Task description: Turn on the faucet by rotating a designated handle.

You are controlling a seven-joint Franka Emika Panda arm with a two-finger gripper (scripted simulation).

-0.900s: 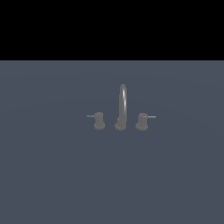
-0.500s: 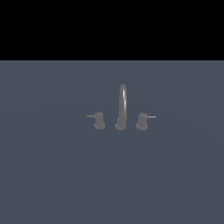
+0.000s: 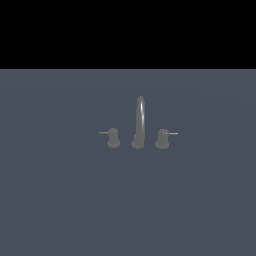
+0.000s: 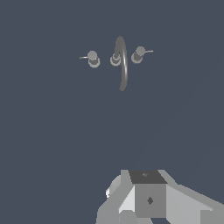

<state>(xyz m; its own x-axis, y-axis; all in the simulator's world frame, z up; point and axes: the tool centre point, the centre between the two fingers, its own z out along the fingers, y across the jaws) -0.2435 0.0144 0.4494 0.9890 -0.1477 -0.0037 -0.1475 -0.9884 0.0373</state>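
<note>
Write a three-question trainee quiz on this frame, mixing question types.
1. True or false: the white gripper is touching the small dull-grey metal faucet.
2. In the exterior view, the short grey left-hand handle has its thin lever rod pointing: A) toward the spout, B) away from the spout, C) straight up.
3. Fill in: the tall arched spout stands ___ the two handles.

Key: 1 false; 2 B; 3 between.

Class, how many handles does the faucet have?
2: the handle on the exterior view's left of the spout, its twin on the right. None seem hidden.
</note>
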